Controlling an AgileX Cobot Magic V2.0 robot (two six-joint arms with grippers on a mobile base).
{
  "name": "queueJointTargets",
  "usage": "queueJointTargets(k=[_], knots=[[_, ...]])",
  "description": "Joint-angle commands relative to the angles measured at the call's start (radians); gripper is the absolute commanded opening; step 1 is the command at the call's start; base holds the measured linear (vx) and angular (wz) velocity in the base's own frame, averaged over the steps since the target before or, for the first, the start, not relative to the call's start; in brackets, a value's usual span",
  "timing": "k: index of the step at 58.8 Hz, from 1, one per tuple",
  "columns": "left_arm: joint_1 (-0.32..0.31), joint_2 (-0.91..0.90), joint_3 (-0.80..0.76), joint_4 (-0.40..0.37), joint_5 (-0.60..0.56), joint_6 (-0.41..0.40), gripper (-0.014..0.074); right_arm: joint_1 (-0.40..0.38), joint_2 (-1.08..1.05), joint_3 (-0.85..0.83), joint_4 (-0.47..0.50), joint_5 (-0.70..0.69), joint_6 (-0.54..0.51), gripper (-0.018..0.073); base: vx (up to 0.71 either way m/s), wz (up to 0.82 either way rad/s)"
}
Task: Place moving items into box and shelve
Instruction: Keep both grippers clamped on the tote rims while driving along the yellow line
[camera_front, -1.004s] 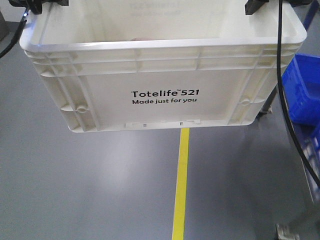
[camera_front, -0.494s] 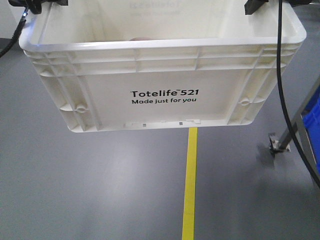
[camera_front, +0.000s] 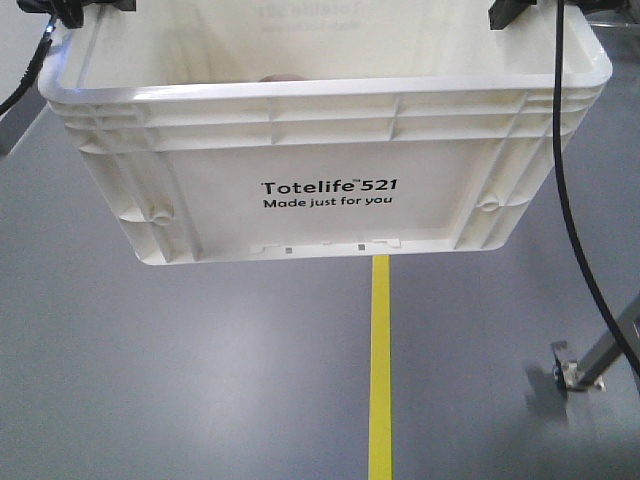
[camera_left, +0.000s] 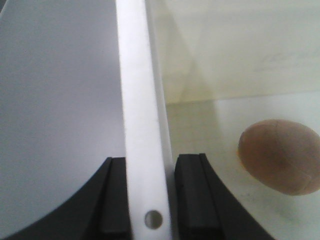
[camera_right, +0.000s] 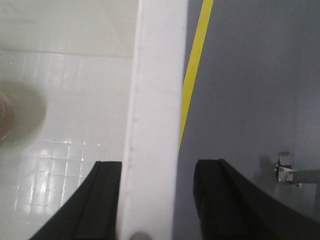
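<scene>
- Two grippers carry the load: the box hangs clear of the grey floor, level, with its printed long side facing the robot
- Left gripper: its fingers sit one on each side of the box's left end rim, pressed tight against it, so it is clamped on the box
- Right gripper: it straddles the right end rim and the inner finger lies against the rim. A slim strip of floor shows beside the outer finger at rim level, and contact lower down is hidden. Judged clamped, since the box hangs level
- Contents: one pinkish-brown moving item rests on the box bottom, inside the left wall and apart from it. A second item is not visible in any view
- Governing relation: the box's long axis runs crosswise, from one gripper to the other, ahead of the base. Neither arm is nearer, as each holds one short end
- Judgement: loading appears done for the item seen, and shelving remains. No shelf is in view
- Surroundings: the yellow floor line runs under the box centre, and a metal leg stands on the right, well apart
- Risk, as judged: the loose item may roll if either end dips, so both arms need to travel together
</scene>
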Motion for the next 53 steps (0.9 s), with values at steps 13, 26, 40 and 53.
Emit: queueJointTargets(k=[13, 26, 40, 53], knots=[[-0.005, -0.056, -0.039, 0.062, -0.12, 0.003, 0.0001, -0.005, -0.067, -0.039, -0.03, 0.002, 0.028, -0.0005, 0.61, -0.15], [-0.005, -0.056, -0.039, 0.062, -0.12, 0.003, 0.0002, -0.005, -0.067, -0.039, -0.03, 0.0, 0.028, -0.0005, 0.63, -0.14], [-0.005, -0.056, -0.039, 0.062, -0.12, 0.003, 0.0002, -0.005, -0.067, -0.039, -0.029, 0.001, 0.028, -0.0005, 0.65, -0.15], [-0.005, -0.056, -0.039, 0.062, -0.12, 0.003, 0.0002, -0.005, -0.067, -0.039, -0.03, 0.0, 0.028, -0.0005, 0.66, -0.2]])
